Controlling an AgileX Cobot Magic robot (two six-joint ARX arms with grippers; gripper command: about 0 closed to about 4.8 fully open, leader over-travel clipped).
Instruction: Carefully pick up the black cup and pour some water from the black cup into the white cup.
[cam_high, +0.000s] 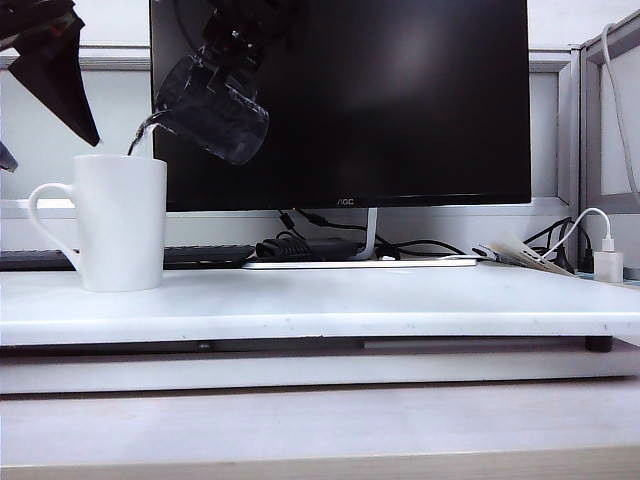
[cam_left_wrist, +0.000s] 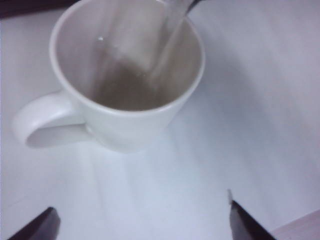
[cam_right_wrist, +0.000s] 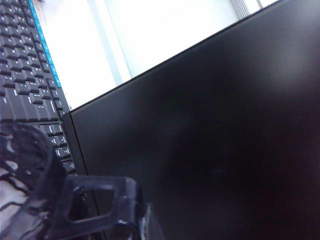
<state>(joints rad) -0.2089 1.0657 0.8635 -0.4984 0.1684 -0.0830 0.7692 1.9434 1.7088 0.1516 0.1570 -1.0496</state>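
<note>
Black cup (cam_high: 212, 112): tilted above the white cup (cam_high: 122, 222) on the desk (cam_high: 330, 300), held by the handle in the clamped right end effector (cam_high: 238, 42); water (cam_high: 140, 135) streams in. Left end effector (cam_left_wrist: 142, 220): spread wide, empty, near the white cup

Risk: steeper tilt may send the stream over the rim

Obscured: right fingers, lost against the monitor (cam_high: 400, 100); fill level unclear
</note>
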